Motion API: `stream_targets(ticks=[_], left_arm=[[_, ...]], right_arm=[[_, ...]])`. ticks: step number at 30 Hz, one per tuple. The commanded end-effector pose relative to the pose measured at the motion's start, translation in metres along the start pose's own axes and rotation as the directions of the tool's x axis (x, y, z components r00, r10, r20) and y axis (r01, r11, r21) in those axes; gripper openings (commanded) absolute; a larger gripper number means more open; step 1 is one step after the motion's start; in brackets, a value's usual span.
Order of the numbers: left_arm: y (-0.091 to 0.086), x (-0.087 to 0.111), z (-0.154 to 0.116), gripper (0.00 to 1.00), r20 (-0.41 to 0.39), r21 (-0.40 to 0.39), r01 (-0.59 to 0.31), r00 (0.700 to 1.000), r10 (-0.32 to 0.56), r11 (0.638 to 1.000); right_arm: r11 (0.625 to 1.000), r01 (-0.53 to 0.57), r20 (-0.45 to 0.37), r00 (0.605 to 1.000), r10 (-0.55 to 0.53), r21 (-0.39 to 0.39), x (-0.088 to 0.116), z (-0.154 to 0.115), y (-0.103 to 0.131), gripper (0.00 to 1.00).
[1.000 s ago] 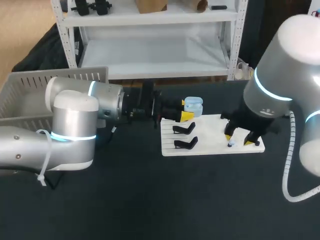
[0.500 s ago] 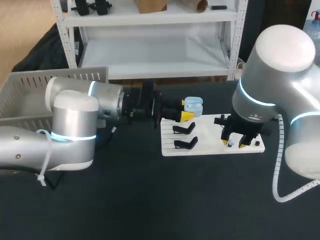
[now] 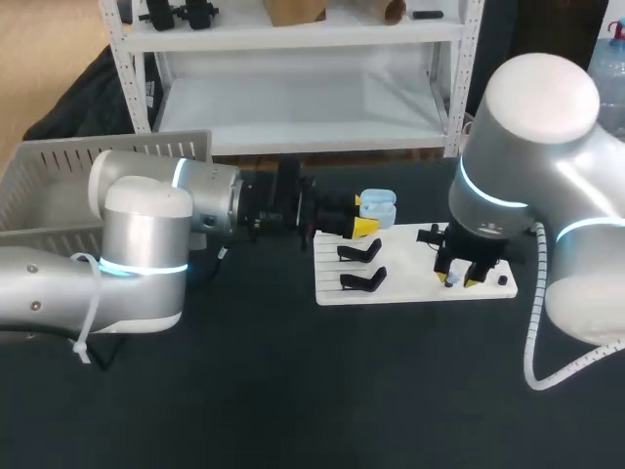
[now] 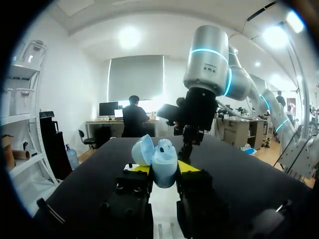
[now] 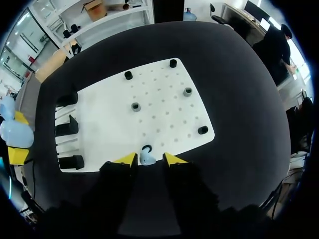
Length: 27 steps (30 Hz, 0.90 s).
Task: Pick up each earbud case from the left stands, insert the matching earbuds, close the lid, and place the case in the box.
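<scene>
The left end effector [image 3: 362,218] grips the open blue case [image 3: 378,205], held over the 11 o'clock corner of the white board [image 3: 405,256]. The right end effector [image 3: 458,279] stands open astride a blue earbud [image 5: 147,158], near the board's 4 o'clock edge.

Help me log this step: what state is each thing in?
earbud case: lid open, held by left gripper
left gripper: shut on the earbud case
right gripper: open, straddling the earbud
earbud: seated on the white board
case stands: empty
</scene>
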State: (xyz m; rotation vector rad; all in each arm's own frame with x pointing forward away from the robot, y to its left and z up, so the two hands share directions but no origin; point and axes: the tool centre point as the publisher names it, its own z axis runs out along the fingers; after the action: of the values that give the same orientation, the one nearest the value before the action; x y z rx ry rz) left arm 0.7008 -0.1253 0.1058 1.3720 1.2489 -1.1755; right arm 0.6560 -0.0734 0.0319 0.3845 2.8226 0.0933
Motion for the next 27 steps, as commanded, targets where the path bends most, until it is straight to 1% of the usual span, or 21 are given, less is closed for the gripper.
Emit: stream_targets(ticks=[1,15,22,24,26,27], left_arm=[[0.0002,-0.0001,0.0006,0.0,-0.002,-0.001,0.0,1.0,0.0,1.0],[0.0002,-0.0001,0.0006,0.0,-0.002,-0.001,0.0,1.0,0.0,1.0],[0.0002,-0.0001,0.0006,0.0,-0.002,-0.001,0.0,1.0,0.0,1.0],[0.0002,-0.0001,0.0006,0.0,-0.002,-0.001,0.0,1.0,0.0,1.0],[0.0002,-0.0001,0.0006,0.0,-0.002,-0.001,0.0,1.0,0.0,1.0],[0.0002,-0.0001,0.0006,0.0,-0.002,-0.001,0.0,1.0,0.0,1.0]], right_arm=[[1.0,-0.004,0.009,1.0,0.004,0.006,-0.0001,0.0053,0.0008,0.31],[1.0,0.002,0.008,1.0,-0.002,0.01,-0.0004,0.0088,0.0016,0.27],[1.0,0.003,0.0,1.0,-0.003,0.01,-0.0002,0.0104,0.0013,0.22],[1.0,0.005,-0.002,1.0,-0.005,0.012,-0.0001,0.0106,0.0014,0.16],[1.0,0.006,-0.003,1.0,-0.006,0.012,-0.0001,0.0107,0.0015,0.02],[1.0,0.006,-0.003,1.0,-0.006,0.013,0.0,0.0107,0.0015,0.0]])
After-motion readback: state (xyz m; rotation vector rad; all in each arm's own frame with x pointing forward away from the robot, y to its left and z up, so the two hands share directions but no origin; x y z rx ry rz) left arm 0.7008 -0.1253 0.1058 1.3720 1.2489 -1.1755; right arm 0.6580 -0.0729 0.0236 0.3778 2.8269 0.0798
